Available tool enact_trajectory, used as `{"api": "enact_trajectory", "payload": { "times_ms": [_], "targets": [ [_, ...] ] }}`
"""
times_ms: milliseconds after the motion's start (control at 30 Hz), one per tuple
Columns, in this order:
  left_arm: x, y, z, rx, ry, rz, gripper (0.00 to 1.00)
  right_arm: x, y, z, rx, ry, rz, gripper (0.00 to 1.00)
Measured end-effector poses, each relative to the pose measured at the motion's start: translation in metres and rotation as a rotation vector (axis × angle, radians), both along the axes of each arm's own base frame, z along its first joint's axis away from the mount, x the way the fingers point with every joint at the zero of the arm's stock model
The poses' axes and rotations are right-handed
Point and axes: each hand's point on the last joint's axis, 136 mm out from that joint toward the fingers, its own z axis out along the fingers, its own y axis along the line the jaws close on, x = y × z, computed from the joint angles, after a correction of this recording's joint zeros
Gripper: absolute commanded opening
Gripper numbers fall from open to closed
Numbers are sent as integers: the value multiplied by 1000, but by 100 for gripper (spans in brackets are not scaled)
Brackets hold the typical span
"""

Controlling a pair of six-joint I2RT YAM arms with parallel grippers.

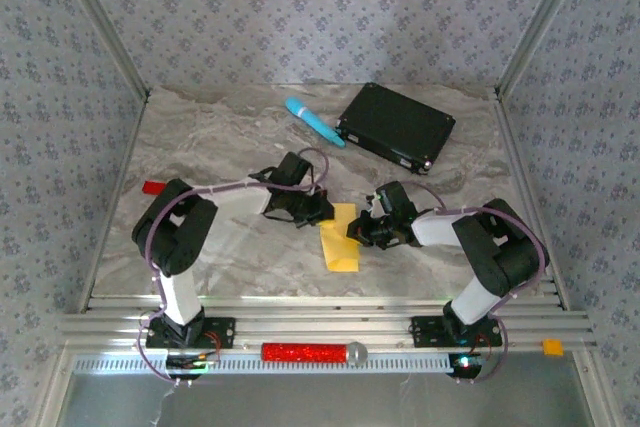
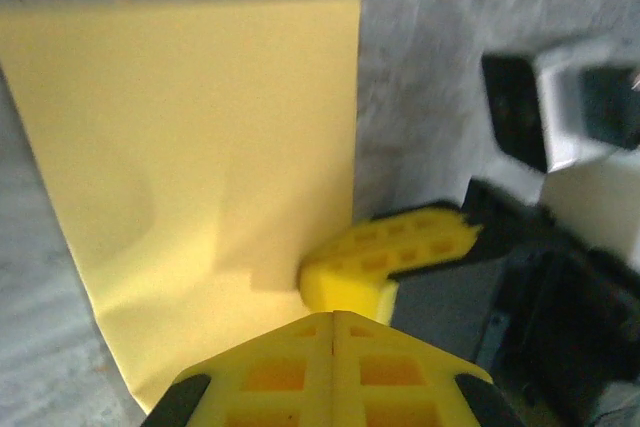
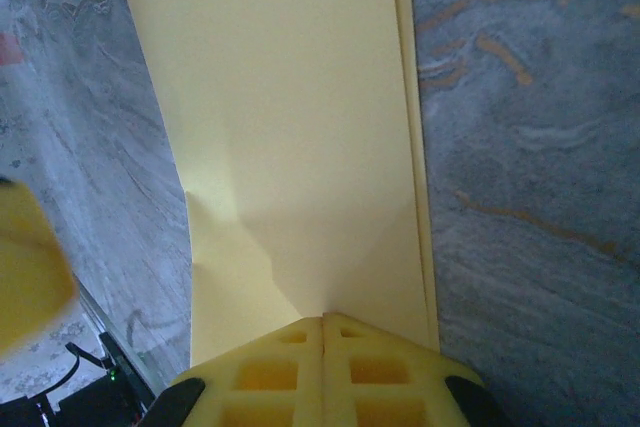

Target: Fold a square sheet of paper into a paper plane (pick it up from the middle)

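Nearest the arm bases, just toward 6 o'clock from the middle of the table (image 1: 230, 137), lies the square sheet of paper (image 1: 342, 247). It is doubled over into a narrow yellow-orange rectangle, and the right wrist view shows two layers running along one long edge. The right hand (image 1: 360, 232) meets it from 3 o'clock, fingers pressed together and pinching the sheet at its edge, with soft wrinkles fanning out from the grip. The left hand (image 1: 318, 211) comes in from 10 o'clock, its fingers also pressed together, over the sheet's far corner. Whether it nips the paper or merely bears down on it I cannot tell.

The sheet looks nearly weightless, limp and easily marked. It bows up from the table where it is pinched, and a hard squeeze would probably leave a stray crease. It should slide readily on the smooth marbled top, so one hand likely has to pin it while the other folds. The best hold is probably an edge or corner where a layer lifts clear, gripped lightly. Flat against the table there is little for fingers to get under.

Farther out, a small red block (image 1: 152, 188) sits at 9 o'clock. At 12 o'clock a light-blue cylinder (image 1: 313, 121) lies just beside a black flat box (image 1: 396, 127).
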Motion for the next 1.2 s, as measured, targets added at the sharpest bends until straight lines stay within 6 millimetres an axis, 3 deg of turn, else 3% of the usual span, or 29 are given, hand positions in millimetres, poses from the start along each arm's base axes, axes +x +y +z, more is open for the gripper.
{"api": "enact_trajectory", "payload": {
  "times_ms": [400,633,800,900,1067,1133,1200],
  "targets": [
    [-30,22,-42,55,103,-11,2,0,-1,0,-2,-11,-13,0],
    [-31,30,-45,58,34,-53,1,-1,-2,0,0,-22,-23,0],
    [-37,47,-40,119,9,-25,1,-3,-3,0,-1,-26,-31,0],
    [-36,48,-21,119,-18,0,1,-3,-4,0,-4,-27,-33,0],
    [-22,18,22,12,-87,7,1,-2,-4,0,-4,-28,-34,0],
    [-19,8,25,-20,-79,9,1,-2,-4,0,-4,-28,-34,0],
    [-20,2,16,-20,-53,6,1,-2,-4,0,-4,-29,-34,0]
  ]
}}
